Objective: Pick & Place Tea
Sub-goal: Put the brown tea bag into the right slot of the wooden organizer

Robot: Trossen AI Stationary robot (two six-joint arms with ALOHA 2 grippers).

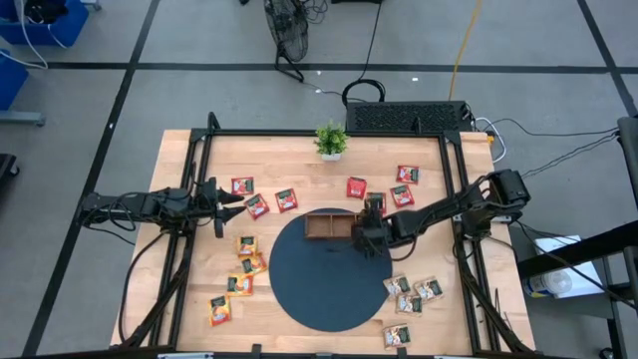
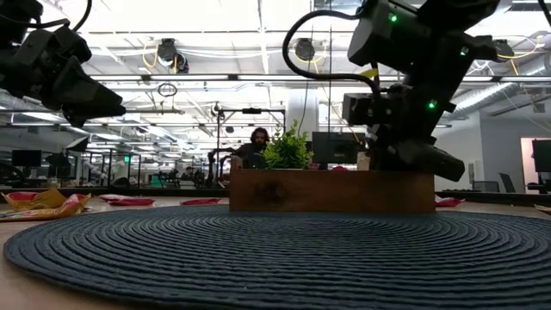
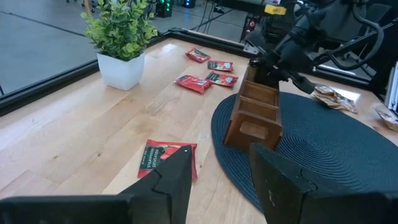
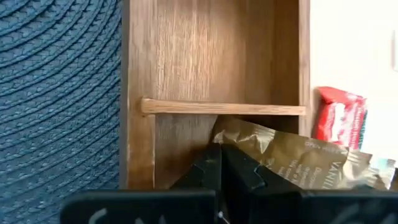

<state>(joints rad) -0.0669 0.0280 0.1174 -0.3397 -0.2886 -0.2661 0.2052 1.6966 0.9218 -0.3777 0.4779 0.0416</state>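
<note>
Right gripper [image 4: 219,163], pinched shut on a crumpled tan tea sachet [image 4: 298,158], hangs directly over the brown wooden tray's [image 4: 205,107] end compartment.

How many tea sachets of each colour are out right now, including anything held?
Red sachets: 7
Yellow-orange sachets: 4
Pale sachets: 4
Tan sachet: 1, pinched in the right gripper over the tray
Total: 16. The yellow-orange and pale piles overlap, so one more could be hidden.
</note>
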